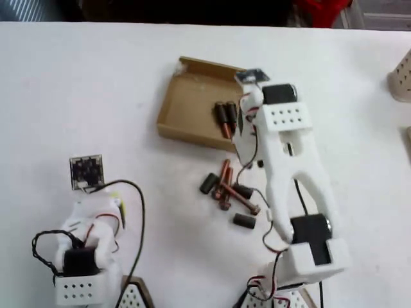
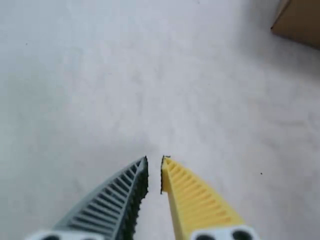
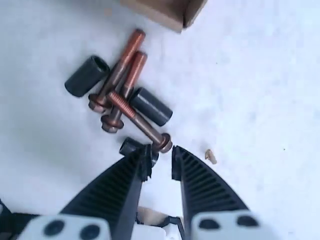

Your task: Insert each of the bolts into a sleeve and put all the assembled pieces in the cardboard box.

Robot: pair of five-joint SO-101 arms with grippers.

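The cardboard box lies open at mid table and holds two assembled pieces. Just in front of it is a loose pile: three copper bolts and three black sleeves. In the right wrist view two bolts lie side by side. A third bolt crosses them, with sleeves on either side. My right gripper hovers narrowly open over that bolt's head, half hiding one sleeve. My left gripper is slightly open and empty over bare table, at the front left.
The right arm stretches from the front edge up over the box's right end. Cables trail around the left arm's base. A box corner shows in the left wrist view. A small crumb lies beside the right fingers.
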